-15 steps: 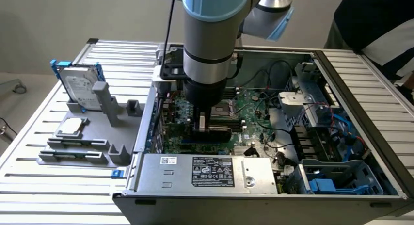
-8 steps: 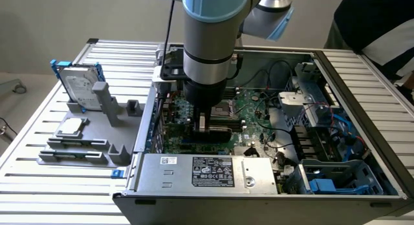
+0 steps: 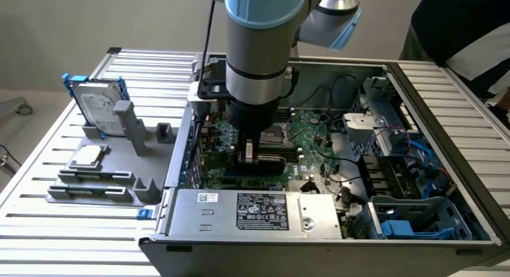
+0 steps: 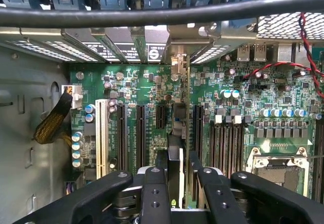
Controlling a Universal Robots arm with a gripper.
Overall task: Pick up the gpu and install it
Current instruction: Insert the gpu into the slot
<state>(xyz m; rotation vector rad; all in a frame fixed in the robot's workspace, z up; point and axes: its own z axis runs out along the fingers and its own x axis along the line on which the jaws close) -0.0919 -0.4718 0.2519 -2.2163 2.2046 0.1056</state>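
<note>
1. gpu [image 3: 257, 160]: held edge-on inside the open PC case [image 3: 319, 259], down in its expansion slot on the motherboard.
2. Exterior view's left: hard drive [image 3: 100, 101] stands in a gray fixture [image 3: 128, 169] on the slatted surface [image 3: 48, 229], well apart from the gpu.
3. Centre: end effector [image 4: 177, 158] is closed on the gpu. One finger sits on each flat face, with the card's lower edge down in the slot.
4. Exterior view's right: CPU socket [image 4: 276, 171], loose cables [image 3: 422, 151], and a person [image 3: 470, 32] beside the case.
5. Handling, my read:
   - It looks light and stiff, but the board is fragile.
   - The glossy cover is likely slippery.
   - Grip the flat faces near the top edge, clear of the bottom connector edge and the bracket.
</note>
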